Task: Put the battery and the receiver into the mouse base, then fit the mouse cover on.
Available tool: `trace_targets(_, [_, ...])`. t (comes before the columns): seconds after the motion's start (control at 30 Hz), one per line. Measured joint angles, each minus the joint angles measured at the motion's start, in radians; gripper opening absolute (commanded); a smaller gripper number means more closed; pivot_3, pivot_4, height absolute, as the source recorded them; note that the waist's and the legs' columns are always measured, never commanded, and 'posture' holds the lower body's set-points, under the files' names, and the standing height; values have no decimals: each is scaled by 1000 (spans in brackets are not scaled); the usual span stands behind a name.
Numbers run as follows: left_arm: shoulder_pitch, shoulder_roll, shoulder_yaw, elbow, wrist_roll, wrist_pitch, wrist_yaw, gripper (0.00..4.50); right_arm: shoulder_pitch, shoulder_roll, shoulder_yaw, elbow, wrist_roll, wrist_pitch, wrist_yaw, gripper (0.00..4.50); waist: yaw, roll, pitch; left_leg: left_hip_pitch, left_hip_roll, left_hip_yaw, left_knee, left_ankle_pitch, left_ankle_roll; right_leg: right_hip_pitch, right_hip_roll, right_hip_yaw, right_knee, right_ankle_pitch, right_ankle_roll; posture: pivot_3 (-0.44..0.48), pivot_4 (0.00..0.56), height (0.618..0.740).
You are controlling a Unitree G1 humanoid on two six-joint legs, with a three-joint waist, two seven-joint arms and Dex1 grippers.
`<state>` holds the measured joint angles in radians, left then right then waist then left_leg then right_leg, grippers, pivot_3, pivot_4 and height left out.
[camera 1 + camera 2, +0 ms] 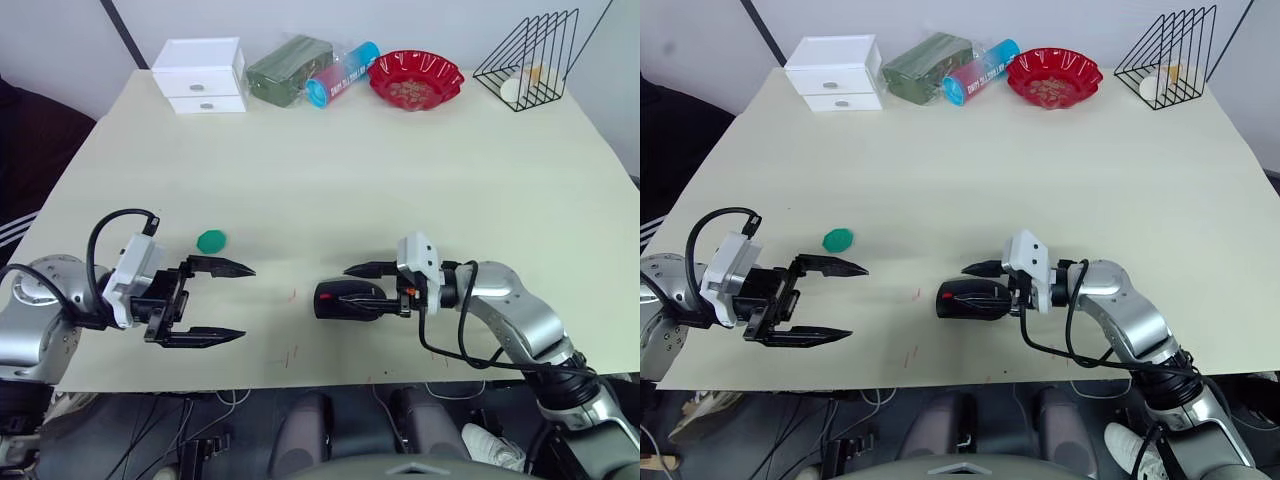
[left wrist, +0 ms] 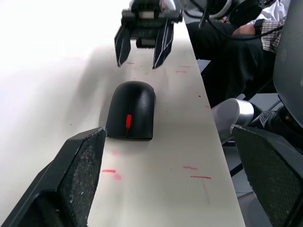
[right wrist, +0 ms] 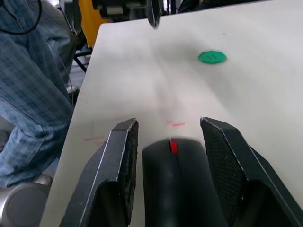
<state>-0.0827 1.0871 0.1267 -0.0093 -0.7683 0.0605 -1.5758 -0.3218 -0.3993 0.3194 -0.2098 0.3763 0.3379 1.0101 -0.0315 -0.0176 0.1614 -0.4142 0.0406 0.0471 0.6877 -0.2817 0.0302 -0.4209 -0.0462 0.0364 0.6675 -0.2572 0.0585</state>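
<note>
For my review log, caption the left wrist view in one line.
Assembled black mouse with red wheel on the table, right gripper partly closed beyond it.

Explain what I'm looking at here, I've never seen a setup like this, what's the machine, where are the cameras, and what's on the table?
This is a humanoid robot with two arms, each ending in a two-fingered black gripper. Two pictures come from cameras on its head, looking down over the table. The other two come from cameras on its wrists, looking along the fingers.

The left gripper is open and holds nothing. The right gripper is partly closed with one finger on each side of a black mouse that has a red wheel. It is not clearly squeezing the mouse.

A small green disc lies near the left gripper. Along the far edge are a white drawer box, a green packet, a blue tube, a red bowl and a black wire rack.
</note>
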Motion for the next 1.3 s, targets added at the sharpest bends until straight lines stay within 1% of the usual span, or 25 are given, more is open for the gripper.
trace_targets(0.07, [-1, 0, 0, 0, 0, 0, 0, 4500, 18, 7, 0, 55, -11, -59, 19, 2191, 0, 0, 0, 0, 0, 0, 0, 0, 0, 0, 0, 0, 0, 0, 0, 0, 150, 740])
trace_targets(0.27, [-1, 0, 0, 0, 0, 0, 0, 4500, 22, 31, -5, 142, -20, -154, 44, 2191, -1, 0, 0, 1, 0, 0, 0, 0, 0, 0, 0, 0, 1, 0, 0, 0, 150, 740])
trace_targets(0.33, [-2, 0, 0, 0, 0, 0, 0, 4500, 22, 44, -5, 186, -33, -170, 47, 2191, -1, 0, 0, 1, 0, 0, 0, 0, 0, 0, 0, 0, 1, 0, 0, 0, 150, 740])
trace_targets(0.57, [-2, 1, 0, 0, 0, 0, 0, 4500, 10, 41, 10, 226, -78, -189, 47, 2191, -2, 0, 0, 1, 0, 0, 0, 0, -1, 0, 0, 1, 2, 0, 0, 0, 150, 740])
trace_targets(0.6, [-2, 1, 0, 0, 0, 1, 0, 4500, 4, 39, 16, 226, -83, -184, 44, 2191, -5, 0, 0, 3, 0, 0, 0, 0, -1, 2, 0, 1, 2, 0, 0, 0, 150, 740])
trace_targets(0.63, [-2, 1, 0, 0, 0, 3, 0, 4500, 2, 34, 31, 229, -111, -175, 37, 2191, -7, 0, 0, 13, 0, 0, -2, 0, 0, 11, 1, 3, 2, 0, 0, 0, 150, 740])
trace_targets(0.7, [-2, 1, 0, 0, 0, 11, 0, 4500, 1, 31, 39, 224, -130, -175, 34, 2191, -7, -2, -2, 18, 0, 0, -3, 0, 0, 14, 1, 4, 2, -1, 0, 0, 150, 740])
trace_targets(0.8, [0, 0, 1, 0, 1, 22, 0, 4500, 10, 36, 37, 220, -133, -188, 28, 2191, -7, -4, -4, 18, 1, 0, -3, 0, 0, 14, 1, 4, 2, -1, -1, 0, 150, 740])
trace_targets(0.93, [10, -17, 15, -1, 7, 32, 0, 4500, 37, 43, 8, 209, -121, -220, 17, 2191, -4, -4, -4, 17, 1, 1, -3, 0, 0, 13, 1, 4, 2, -1, -1, 0, 150, 740])
trace_targets(1.07, [45, -46, 39, -1, 26, 52, 9, 4500, 81, 9, -32, 169, -73, -218, 35, 2191, -1, -5, -4, 16, 1, 1, -3, 0, 0, 13, 1, 5, 1, -1, -1, 0, 150, 740])
trace_targets(1.17, [66, -73, 63, -3, 40, 64, 38, 4500, 95, -14, -78, 115, -37, -218, 42, 2191, 0, -4, -4, 16, 1, 1, -3, 0, 0, 12, 1, 5, 2, -1, -1, 0, 150, 740])
trace_targets(1.3, [88, -116, 96, -5, 84, 88, 145, 4500, 145, -73, -158, 41, -2, -210, 35, 2191, 5, -5, -4, 16, 1, 0, -3, 0, 0, 12, 1, 5, 1, -1, -1, 0, 150, 740])
